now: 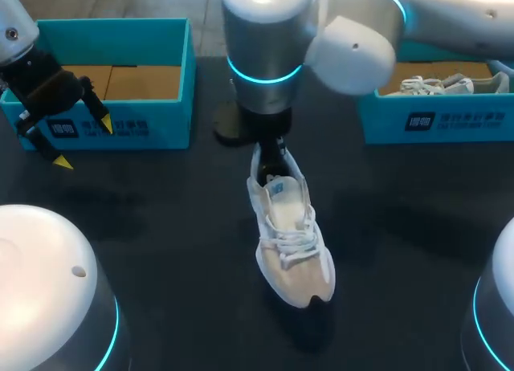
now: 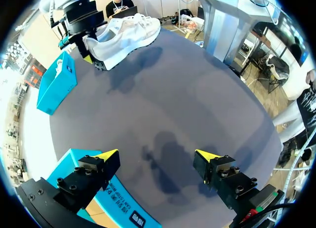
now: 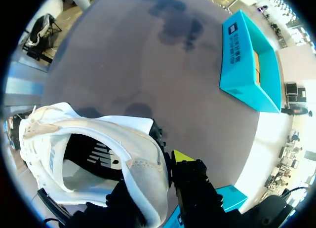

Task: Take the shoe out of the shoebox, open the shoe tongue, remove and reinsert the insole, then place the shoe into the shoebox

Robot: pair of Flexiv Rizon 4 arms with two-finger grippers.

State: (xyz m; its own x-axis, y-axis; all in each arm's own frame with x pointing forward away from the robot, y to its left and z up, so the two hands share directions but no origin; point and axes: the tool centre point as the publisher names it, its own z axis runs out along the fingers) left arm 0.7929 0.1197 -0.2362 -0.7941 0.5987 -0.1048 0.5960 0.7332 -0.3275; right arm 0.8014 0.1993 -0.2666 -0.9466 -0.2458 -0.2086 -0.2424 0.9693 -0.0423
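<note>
A white lace-up shoe hangs over the middle of the dark table, toe toward me and lifted off the surface. My right gripper is shut on its heel collar. In the right wrist view one yellow-tipped finger presses the outside of the shoe's heel wall, while the other finger is hidden inside. The shoe's opening gapes and shows a dark lining. My left gripper hangs open in front of the empty blue shoebox, far from the shoe, with nothing between its fingers.
A second blue box at the back right holds another white shoe. The empty blue box has a cardboard-brown floor. My right arm's large joint looms over the table's back middle.
</note>
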